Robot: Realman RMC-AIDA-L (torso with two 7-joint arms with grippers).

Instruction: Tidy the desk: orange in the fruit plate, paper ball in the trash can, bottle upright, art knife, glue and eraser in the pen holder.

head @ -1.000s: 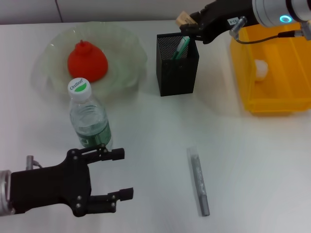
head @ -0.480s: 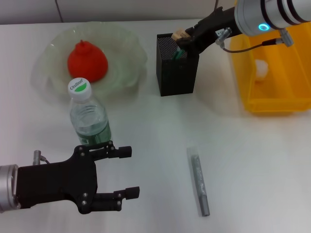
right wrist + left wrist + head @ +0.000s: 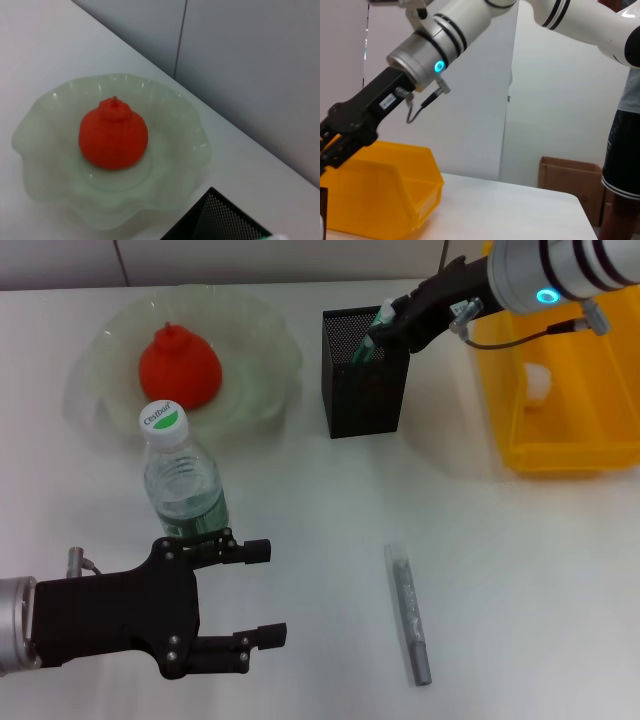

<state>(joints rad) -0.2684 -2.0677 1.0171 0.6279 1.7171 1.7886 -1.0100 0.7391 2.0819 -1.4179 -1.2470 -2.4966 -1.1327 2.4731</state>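
Right now your right gripper (image 3: 392,320) hangs over the top edge of the pen holder (image 3: 365,375), on the side nearest the trash can (image 3: 560,380). Its jaws are partly apart, though its tip is dark against the black mesh. A green thing (image 3: 376,335) sticks up out of the holder just by that tip. You cannot see the eraser anywhere; the holder's walls hide what is inside.

Your left gripper (image 3: 245,595) is held above the desk (image 3: 300,540), near the front edge. Its jaws are apart and hold nothing. The bottle (image 3: 182,480) stands upright just behind it, and the top finger (image 3: 235,550) is close to the bottle. You cannot tell if they touch.

The orange (image 3: 178,365) rests in the plate (image 3: 265,355), a bit off the middle. The right wrist view shows the orange (image 3: 113,135) and plate (image 3: 190,150) too, with only one corner of the holder (image 3: 225,222) in the shot.

A white lump (image 3: 538,382) lies in the trash can, but the bin is cut off at the side, so you see only part of it. The left wrist view shows the bin (image 3: 380,190) and your right arm (image 3: 435,50), not its own fingers.

A grey stick (image 3: 409,613) lies flat on the desk, well apart from both grippers. You cannot make out if it is the knife or the glue.
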